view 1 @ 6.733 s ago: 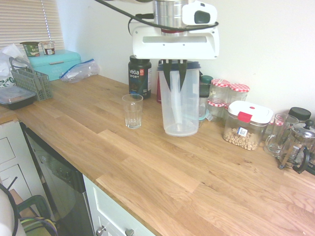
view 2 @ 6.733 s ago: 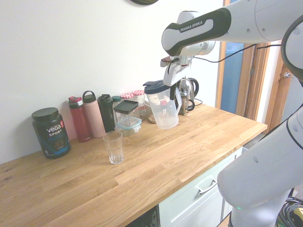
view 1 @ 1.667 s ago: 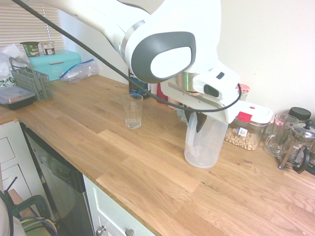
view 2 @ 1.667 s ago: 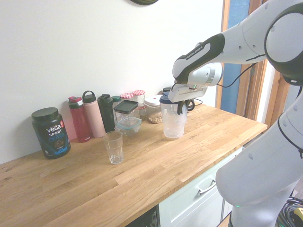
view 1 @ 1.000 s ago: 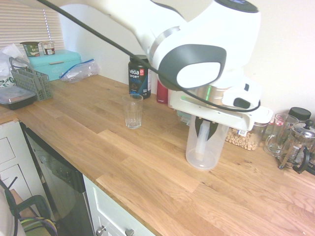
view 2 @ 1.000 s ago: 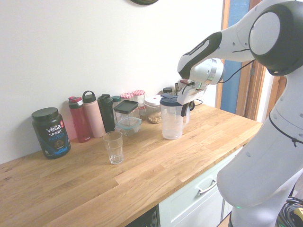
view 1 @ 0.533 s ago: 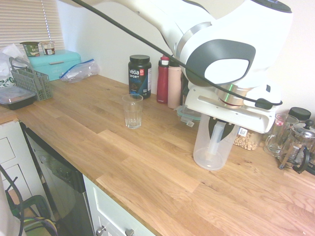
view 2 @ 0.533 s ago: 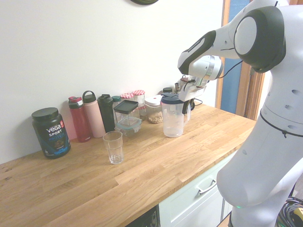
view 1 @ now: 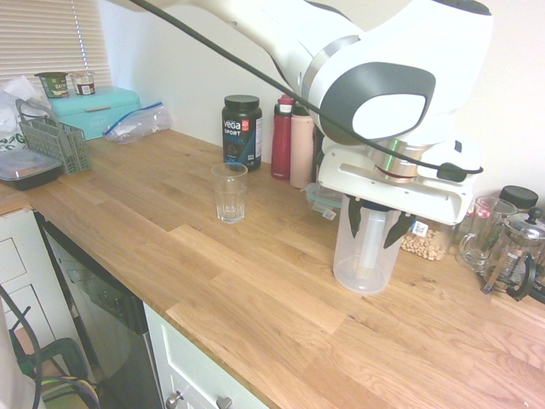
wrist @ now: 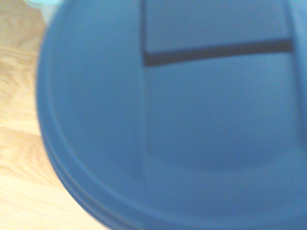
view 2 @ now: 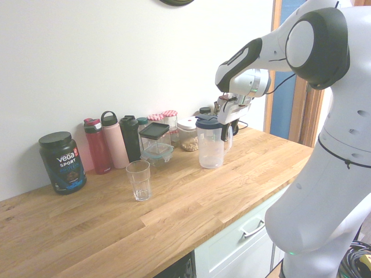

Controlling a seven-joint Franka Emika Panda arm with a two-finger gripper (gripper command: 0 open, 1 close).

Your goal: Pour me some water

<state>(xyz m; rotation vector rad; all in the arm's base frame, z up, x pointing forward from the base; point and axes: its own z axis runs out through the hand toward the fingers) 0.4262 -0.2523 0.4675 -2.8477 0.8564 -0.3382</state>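
While the clear pitcher stands upright on the wooden counter, the gripper sits right above it, fingers spread apart on either side of its top, not clamped. The blue lid fills the wrist view. The empty glass stands well apart, near the Vega tub.

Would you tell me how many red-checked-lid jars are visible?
2: red-checked-lid glass jars side by side against the wall, behind the black-lidded container; others may be hidden.
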